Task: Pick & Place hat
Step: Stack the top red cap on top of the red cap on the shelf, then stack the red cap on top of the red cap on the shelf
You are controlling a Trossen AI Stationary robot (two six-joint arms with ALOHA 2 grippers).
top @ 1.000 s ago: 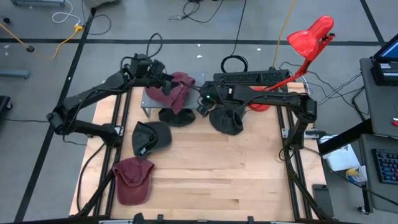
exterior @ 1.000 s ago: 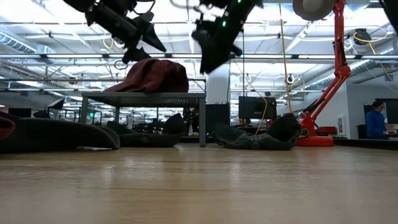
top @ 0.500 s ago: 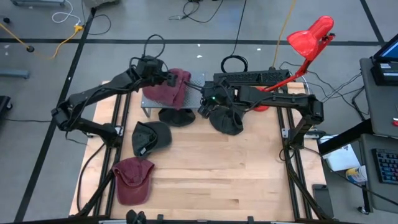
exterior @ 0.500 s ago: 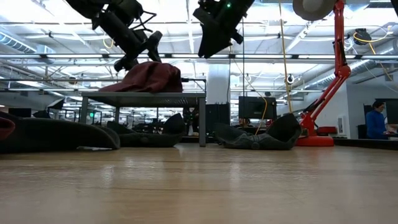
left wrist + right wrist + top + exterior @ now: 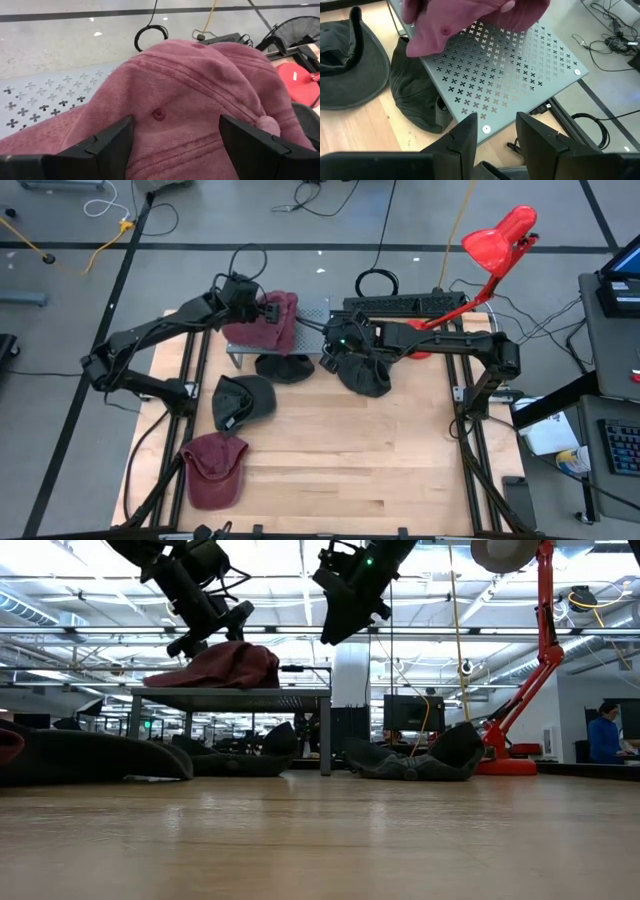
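Maroon hat (image 5: 272,323) lies crumpled on perforated metal shelf (image 5: 312,311) at table's far side, crown up w/ top button (image 5: 158,114) showing, soft ribbed fabric, edge hanging over shelf rim. Second maroon hat (image 5: 213,469) sits flat on wood table (image 5: 380,450), near-left corner. Three dark hats: one (image 5: 243,400) mid-left, one (image 5: 285,367) under shelf, one (image 5: 365,373) just right of it.

Count's in: five hats around the perforated metal stand (image 5: 312,311). Two are maroon, one (image 5: 272,320) on top of the stand and one (image 5: 211,468) well in front of it near the table edge. Three are dark: one (image 5: 284,367) tucked under the stand, one (image 5: 243,401) just front-left of it, one (image 5: 365,373) to its right. One red lamp (image 5: 497,240) stands behind, far right.
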